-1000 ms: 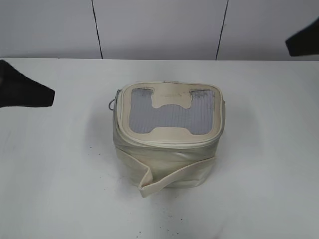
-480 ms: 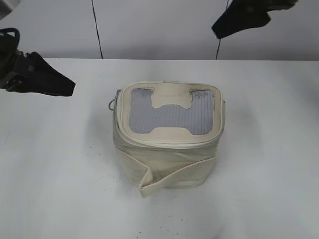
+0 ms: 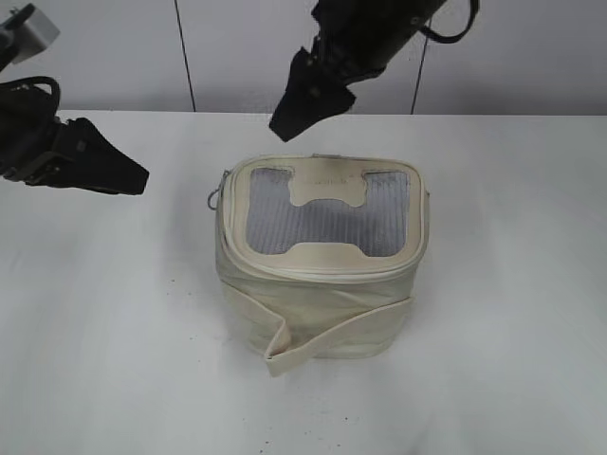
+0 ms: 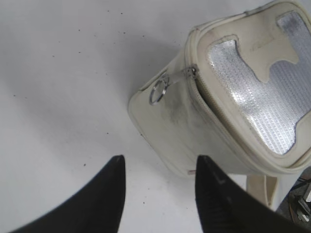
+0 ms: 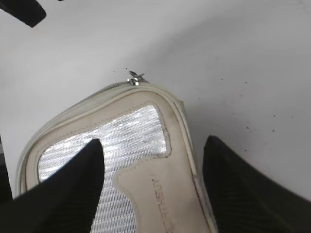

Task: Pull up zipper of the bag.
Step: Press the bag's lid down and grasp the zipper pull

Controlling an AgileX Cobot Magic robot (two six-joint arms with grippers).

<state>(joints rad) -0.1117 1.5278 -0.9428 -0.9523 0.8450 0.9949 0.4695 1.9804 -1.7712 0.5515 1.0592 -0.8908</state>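
- The bag (image 3: pixel 321 256) sits upright around the middle of the white worktop (image 3: pixel 503 284), lid facing up, well clear of every edge.
- Its lid's long axis runs left to right, parallel to the worktop's far edge; the silvery ribbed panel (image 3: pixel 327 220) with its cream notched patch fills the top.
- The zipper (image 4: pixel 214 116) tracks all the way round the lid rim, and along the sides in view it lies flat with the lid down; what's inside the bag can't be seen.
- On the bag's left end, a silver pull with a round wire ring (image 4: pixel 159 92) sticks out from the bag's side wall, the ring standing clear of the cream fabric.
- From the right wrist view, the same small silver pull (image 5: pixel 134 79) pokes out at the lid's corner, pointing away over the worktop.
- A cream strap (image 3: pixel 327 336) slants across the front of the bag, its folded end down at the front-left bottom corner.
- Left gripper (image 4: pixel 158 194) hovers over bare worktop off the bag's left end, fingers spread apart, nothing between them, touching nothing.
- Right gripper (image 5: pixel 148 184) hangs above the far part of the lid, fingers wide apart either side of the panel, holding nothing.
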